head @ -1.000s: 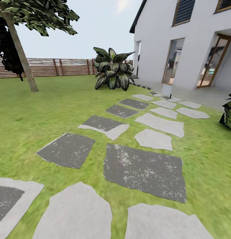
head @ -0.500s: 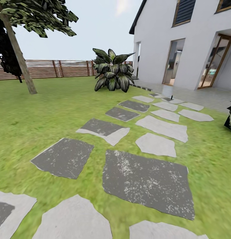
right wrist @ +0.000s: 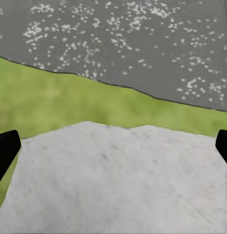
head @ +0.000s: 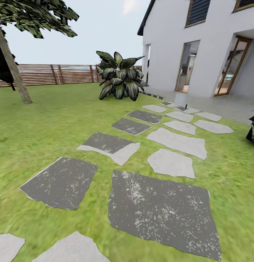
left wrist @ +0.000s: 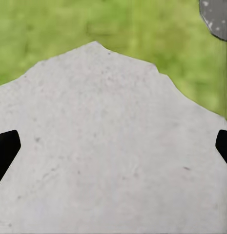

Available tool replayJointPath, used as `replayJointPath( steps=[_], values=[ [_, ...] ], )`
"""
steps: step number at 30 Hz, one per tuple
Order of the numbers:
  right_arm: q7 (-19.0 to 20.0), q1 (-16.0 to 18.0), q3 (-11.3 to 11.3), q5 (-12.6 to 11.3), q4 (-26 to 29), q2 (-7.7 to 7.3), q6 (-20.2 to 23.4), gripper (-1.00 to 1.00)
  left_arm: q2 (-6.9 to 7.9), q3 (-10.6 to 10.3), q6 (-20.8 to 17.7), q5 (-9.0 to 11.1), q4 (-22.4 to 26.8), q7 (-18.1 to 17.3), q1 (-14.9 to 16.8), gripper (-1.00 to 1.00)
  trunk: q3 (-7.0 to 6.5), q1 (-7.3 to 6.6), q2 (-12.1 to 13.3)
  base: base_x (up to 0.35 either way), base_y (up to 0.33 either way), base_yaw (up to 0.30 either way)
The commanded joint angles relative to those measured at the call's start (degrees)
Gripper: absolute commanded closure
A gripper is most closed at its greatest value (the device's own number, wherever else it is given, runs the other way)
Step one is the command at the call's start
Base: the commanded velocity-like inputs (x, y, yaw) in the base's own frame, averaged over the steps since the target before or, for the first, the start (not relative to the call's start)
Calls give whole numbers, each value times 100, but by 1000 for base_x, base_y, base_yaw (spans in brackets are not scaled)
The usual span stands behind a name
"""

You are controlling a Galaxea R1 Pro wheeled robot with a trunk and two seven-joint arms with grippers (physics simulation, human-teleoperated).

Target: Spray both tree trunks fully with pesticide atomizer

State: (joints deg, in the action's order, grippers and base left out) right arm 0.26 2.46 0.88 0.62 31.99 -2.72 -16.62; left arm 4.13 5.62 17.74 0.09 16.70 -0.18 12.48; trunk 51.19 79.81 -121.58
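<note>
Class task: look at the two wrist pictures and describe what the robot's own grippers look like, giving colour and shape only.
Little of them shows. In the left wrist view, the left gripper appears as two plain black fingertips with angled, wedge-like ends at the picture's edges. The right gripper looks the same: two black, tapering fingertips. No cables or markings are visible.

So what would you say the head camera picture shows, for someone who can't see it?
A path of grey stone slabs crosses a green lawn toward a white house. A leaning tree trunk stands left before a slatted wooden fence, a broad-leaf plant mid-scene.
</note>
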Motion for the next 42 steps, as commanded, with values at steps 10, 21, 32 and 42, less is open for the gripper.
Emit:
replayJointPath(
  steps=[10,21,32,42],
  values=[
    [-8,0,0,0,0,0,-3,-100,0,0,1,0,0,0,0,-100,0,0,0,339,0,-229],
    [-9,0,0,0,0,0,-7,-100,0,0,-1,0,0,0,0,-100,0,0,0,339,0,-226],
    [-9,0,0,0,0,0,-7,-100,0,0,1,0,0,0,0,-100,-2,0,0,339,0,-24],
    [-9,0,0,0,0,0,-6,-100,0,0,1,0,0,0,0,-100,-18,0,0,339,0,-53]
  ],
)
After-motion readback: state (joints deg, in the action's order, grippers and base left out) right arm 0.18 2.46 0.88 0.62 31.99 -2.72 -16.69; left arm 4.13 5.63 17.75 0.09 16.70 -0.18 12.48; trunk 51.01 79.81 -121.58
